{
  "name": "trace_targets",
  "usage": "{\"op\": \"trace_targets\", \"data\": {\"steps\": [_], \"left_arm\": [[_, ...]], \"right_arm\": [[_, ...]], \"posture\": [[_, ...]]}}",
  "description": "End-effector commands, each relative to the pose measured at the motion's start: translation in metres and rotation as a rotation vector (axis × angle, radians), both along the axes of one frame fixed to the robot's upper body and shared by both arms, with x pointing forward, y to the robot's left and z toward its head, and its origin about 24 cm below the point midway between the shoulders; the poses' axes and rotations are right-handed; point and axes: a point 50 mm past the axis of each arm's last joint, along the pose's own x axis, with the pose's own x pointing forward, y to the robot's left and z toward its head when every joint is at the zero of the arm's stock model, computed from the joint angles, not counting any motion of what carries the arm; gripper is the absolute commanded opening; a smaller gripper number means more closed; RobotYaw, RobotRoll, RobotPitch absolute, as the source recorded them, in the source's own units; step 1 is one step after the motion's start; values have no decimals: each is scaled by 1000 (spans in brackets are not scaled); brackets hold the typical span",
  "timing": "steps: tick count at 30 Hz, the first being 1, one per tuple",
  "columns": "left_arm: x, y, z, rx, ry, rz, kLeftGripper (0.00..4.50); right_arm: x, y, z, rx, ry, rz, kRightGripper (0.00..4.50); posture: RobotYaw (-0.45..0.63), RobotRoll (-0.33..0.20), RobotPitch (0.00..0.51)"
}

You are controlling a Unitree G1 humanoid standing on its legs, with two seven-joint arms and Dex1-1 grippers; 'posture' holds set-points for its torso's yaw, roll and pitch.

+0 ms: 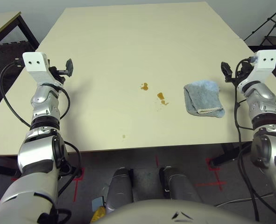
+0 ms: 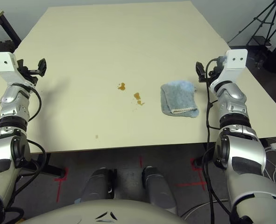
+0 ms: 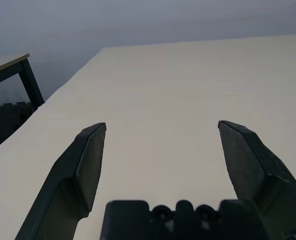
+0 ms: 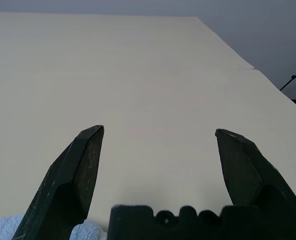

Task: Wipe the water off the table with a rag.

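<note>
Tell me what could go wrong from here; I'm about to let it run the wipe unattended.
The rag lies near the table's front edge, so a clumsy grab by the open right gripper could nudge it off. The water sits in two separate splotches; one pass may miss the farther one or just smear it.
</note>
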Motion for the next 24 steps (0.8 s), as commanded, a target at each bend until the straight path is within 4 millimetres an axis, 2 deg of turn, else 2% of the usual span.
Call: {"op": "trace_targets", "data": {"steps": [1,9,14,18,21,24], "left_arm": [[-1,3,-1,12,10,3,4500],[1,-3,-2,11,15,-31,4500],[0,-9,-3,27,19,-139,4500],[-4,-25,-3,52,-1,-392,4500],[-17,-41,-5,57,9,-654,4500],[-34,-50,-8,55,55,-841,4500]], "right_arm": [[0,0,1,0,-4,2,4448],[-3,-4,0,-7,0,-2,4448],[-3,-1,-3,-6,5,4,4448],[-1,2,-3,0,7,12,4448],[1,5,-3,5,6,16,4448],[2,7,-2,8,4,19,4448]], "posture": [[-33,0,89],[-37,0,112],[-30,0,113],[-23,0,111],[-14,0,109],[-13,0,109]]}}
